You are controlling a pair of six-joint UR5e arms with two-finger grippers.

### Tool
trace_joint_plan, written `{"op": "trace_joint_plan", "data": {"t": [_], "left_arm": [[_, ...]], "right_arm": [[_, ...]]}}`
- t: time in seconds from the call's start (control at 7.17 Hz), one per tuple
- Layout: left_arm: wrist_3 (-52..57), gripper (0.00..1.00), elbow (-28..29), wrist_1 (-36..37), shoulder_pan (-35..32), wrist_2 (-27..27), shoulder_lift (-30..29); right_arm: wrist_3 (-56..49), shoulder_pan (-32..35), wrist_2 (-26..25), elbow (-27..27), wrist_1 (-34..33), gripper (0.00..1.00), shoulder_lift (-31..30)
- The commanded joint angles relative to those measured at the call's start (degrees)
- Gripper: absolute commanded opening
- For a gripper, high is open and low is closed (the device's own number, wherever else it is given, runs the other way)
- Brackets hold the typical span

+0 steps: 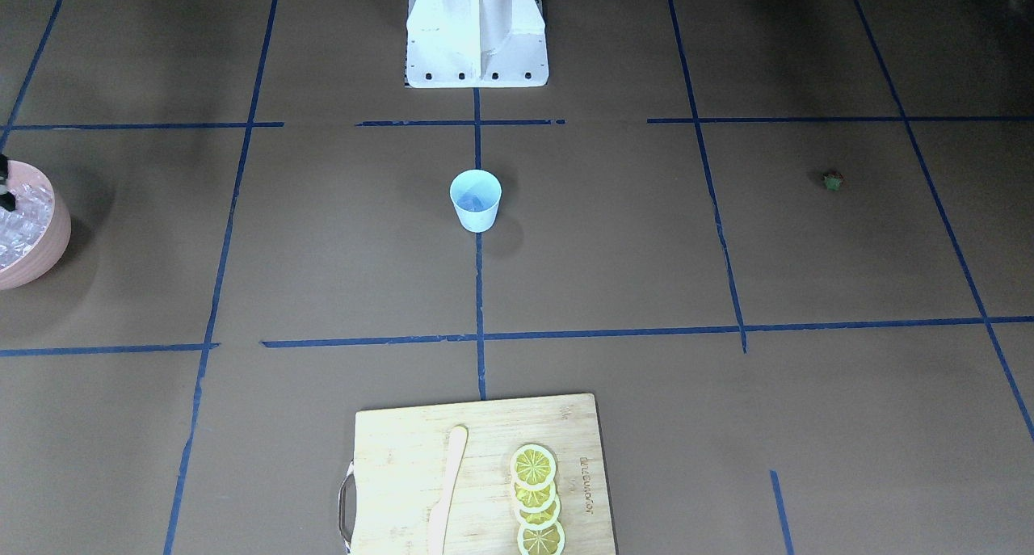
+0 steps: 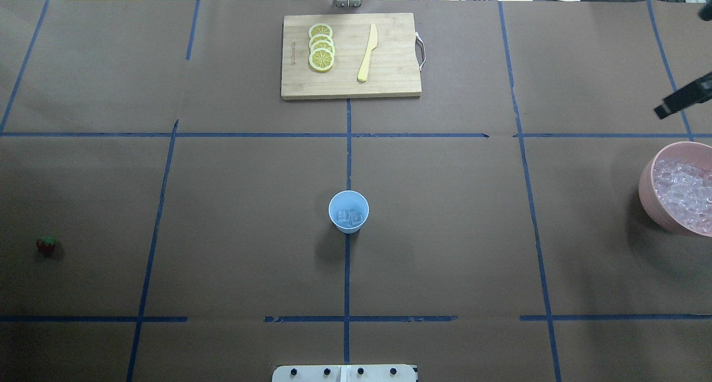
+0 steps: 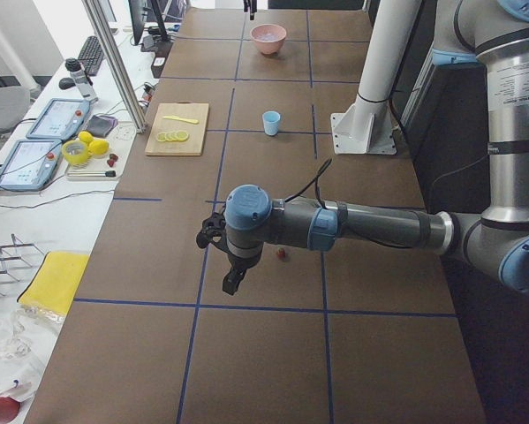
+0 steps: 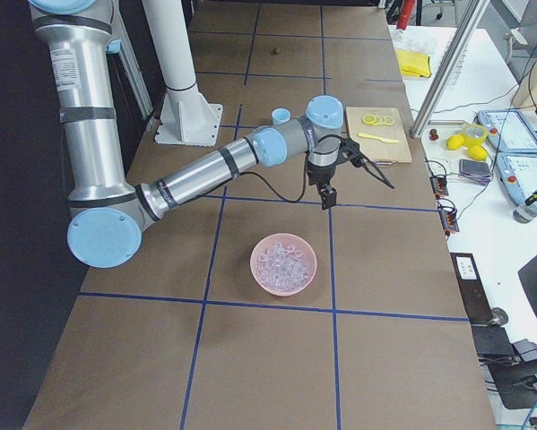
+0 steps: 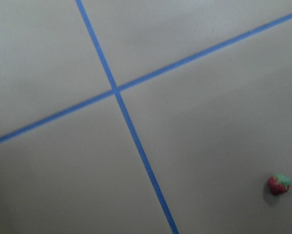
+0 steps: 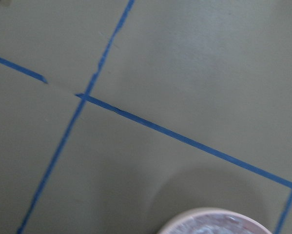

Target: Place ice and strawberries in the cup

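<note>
We see the strawberry [image 2: 46, 245] lying alone on the bench [image 2: 445, 232], far out on the robot's left side. It is well apart from the light-blue cup [image 2: 349, 211], which stands upright at the middle. Two ice cubes [image 2: 352, 217] sit in the cup's bottom, and many more fill the pink bowl [image 2: 645, 196] at the bench's right end. We judge the ice step at least begun and the strawberry not yet dealt with.

The relation that matters is between the strawberry and the left end effector [image 3: 218, 261]. In the side view from the bench's left end, that end effector hangs above the bench. The strawberry lies near it on the robot-base side, just past the wrist. The left wrist camera puts the berry in the lower right corner of its view, so we judge the arm must shift toward it before going down.

The berry is too small for us to read a long axis with confidence. Its green top points toward the upper right in the wrist view. The left end effector is wide open.

The right end effector [image 4: 359, 194] hangs near the pink bowl, fingers spread wide and holding nothing, well apart from the strawberry. The left arm is clearly the nearer one.
</note>
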Motion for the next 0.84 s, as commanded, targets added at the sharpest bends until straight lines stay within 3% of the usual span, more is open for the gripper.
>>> {"op": "trace_joint_plan", "data": {"t": [0.0, 0.28, 0.42, 0.7], "left_arm": [[0.0, 1.0, 0.1, -0.1, 0.1, 0.0, -1.6], [-0.1, 1.0, -1.4, 0.0, 0.2, -1.9, -1.3], [-0.2, 1.0, -2.2, 0.2, 1.6, -2.4, -1.3], [-18.5, 1.0, -5.8, -1.7, 8.5, -1.7, -0.9]], "right_arm": [[-14.4, 12.4, 1.7, -2.0, 0.2, 0.99, -9.7], [-14.3, 16.2, 1.3, -5.6, 0.4, 0.99, -16.3], [-13.2, 16.1, 1.1, -5.4, 0.4, 0.99, -16.4], [-12.7, 16.1, 1.2, -5.5, 0.4, 0.99, -16.4]]}}
